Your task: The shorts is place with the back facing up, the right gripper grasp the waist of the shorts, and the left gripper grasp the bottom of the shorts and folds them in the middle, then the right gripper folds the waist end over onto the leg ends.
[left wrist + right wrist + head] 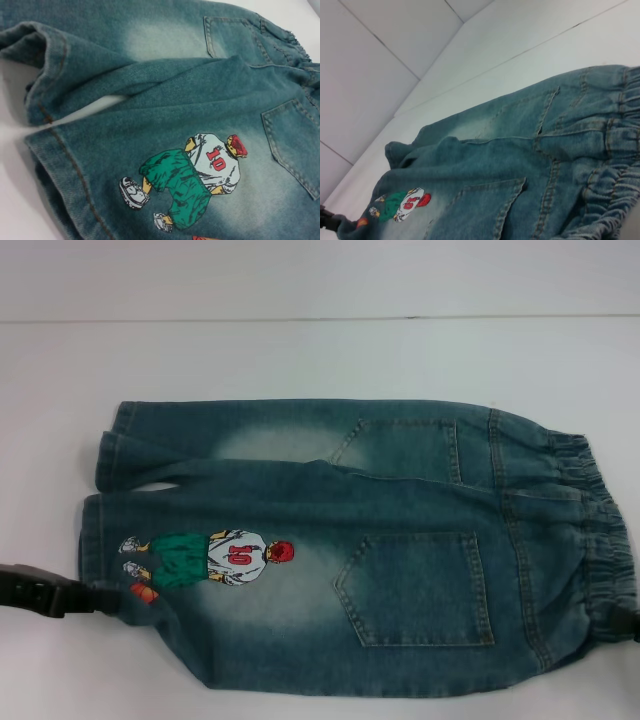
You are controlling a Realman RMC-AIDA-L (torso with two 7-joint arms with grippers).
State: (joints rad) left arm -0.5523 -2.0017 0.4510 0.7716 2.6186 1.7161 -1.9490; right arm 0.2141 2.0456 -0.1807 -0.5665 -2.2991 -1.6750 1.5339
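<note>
Head view: shorts [350, 540] lie flat mid-frame on the white bench [300, 350], waist [590, 530] rightward. Left pincer [105, 598] meets the hem [95, 540] at lower left, grip undeterminable; right pincer [632, 625] barely visible.

Matt washed denim shorts [400, 570] (puckered elastic waist [600, 540]), smooth white table [300, 350]
</note>
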